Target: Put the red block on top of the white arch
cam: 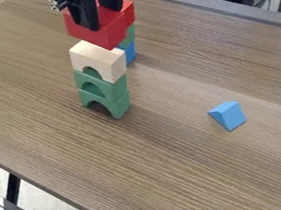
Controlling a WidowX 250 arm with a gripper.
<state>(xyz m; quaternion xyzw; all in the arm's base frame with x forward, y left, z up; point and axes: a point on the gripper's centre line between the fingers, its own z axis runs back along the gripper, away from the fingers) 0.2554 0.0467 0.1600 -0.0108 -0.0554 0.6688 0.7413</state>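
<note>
The black gripper (103, 18) hangs down at the top, left of centre, with its fingers closed on either side of a red block (96, 34). Directly below is the white arch (100, 59), a pale wooden-looking piece topping a stack of two green arches (115, 87). In this view the red block overlaps the arch's upper back edge; whether they touch I cannot tell.
Close behind the arch stack stands another stack, with a red piece (129, 11) above green (128, 37) and blue (130, 53) ones. A blue wedge (229, 115) lies right of centre on the wooden table (181, 171).
</note>
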